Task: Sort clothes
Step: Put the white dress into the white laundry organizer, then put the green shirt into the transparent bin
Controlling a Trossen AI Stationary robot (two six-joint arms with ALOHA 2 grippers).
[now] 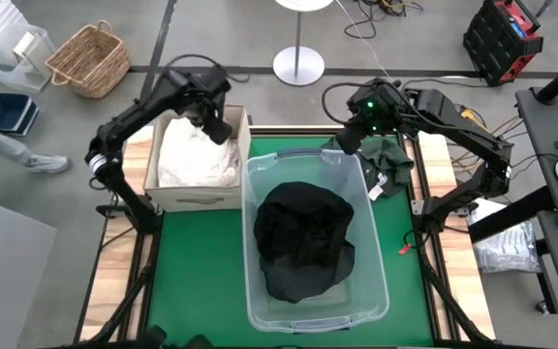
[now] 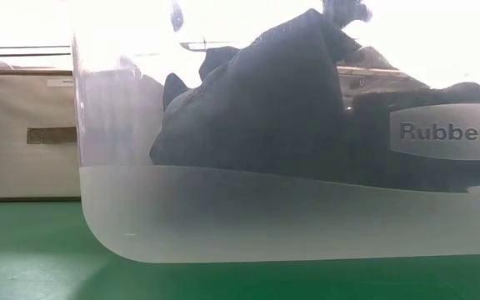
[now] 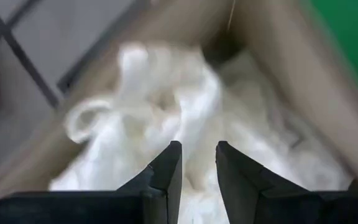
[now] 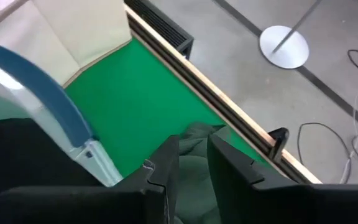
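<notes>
The left gripper hovered over white clothes in the cardboard box, fingers slightly apart and empty. Black garments filled the clear tub. The high and wrist views showed the right gripper, narrowly parted, above a dark green garment.

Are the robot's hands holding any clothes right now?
No. The left gripper hangs open over the white clothes in the box; the right gripper is open over the green garment.
</notes>
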